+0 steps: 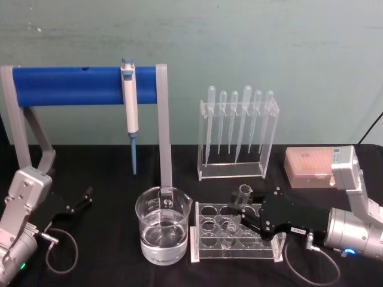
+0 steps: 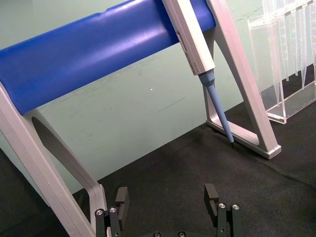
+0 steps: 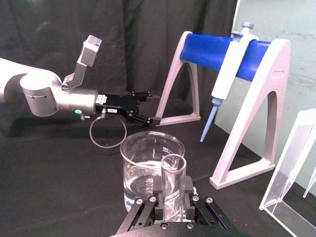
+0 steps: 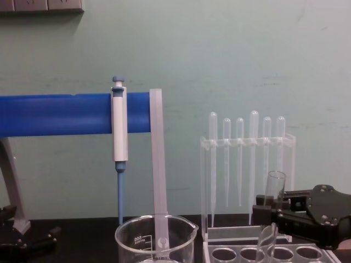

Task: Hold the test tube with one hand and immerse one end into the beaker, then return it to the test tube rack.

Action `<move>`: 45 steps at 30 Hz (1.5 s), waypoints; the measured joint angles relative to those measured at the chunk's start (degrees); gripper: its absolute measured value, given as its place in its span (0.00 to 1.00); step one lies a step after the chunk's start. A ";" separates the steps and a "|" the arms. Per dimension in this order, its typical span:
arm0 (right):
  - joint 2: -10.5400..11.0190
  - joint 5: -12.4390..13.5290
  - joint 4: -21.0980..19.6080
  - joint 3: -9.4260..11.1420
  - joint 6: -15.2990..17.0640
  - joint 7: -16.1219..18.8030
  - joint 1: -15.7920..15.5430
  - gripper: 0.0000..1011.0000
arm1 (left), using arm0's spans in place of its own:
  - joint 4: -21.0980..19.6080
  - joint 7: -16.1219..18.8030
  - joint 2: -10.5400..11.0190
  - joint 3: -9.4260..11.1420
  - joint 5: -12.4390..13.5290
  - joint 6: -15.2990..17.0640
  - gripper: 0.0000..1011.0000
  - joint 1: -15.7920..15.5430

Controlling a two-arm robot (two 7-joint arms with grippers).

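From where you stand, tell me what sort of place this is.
Probably a laboratory bench: a clear glass beaker holding liquid, thin plastic pipettes in a clear acrylic stand, and a blue-and-white pipettor hanging on a blue-barred rack.

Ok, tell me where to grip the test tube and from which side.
Grip the test tube on its bare upper length, just below the open rim, coming in level from the robot's right, as the right gripper does. It stands near upright in the acrylic rack, which hides its lower part, and the beaker blocks the left.
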 joint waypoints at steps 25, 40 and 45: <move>0.11 0.03 -0.23 0.10 0.00 -0.03 0.03 0.77 | 0.00 0.00 0.00 0.00 0.00 0.00 0.99 0.00; 0.85 -1.19 -4.04 1.70 -3.96 -0.77 -0.96 0.99 | 0.00 0.00 0.00 0.00 0.00 0.00 0.99 0.00; 0.83 -0.48 -6.05 3.57 -7.48 -0.98 -2.05 0.99 | 0.00 0.00 0.00 0.00 0.00 0.00 0.99 0.00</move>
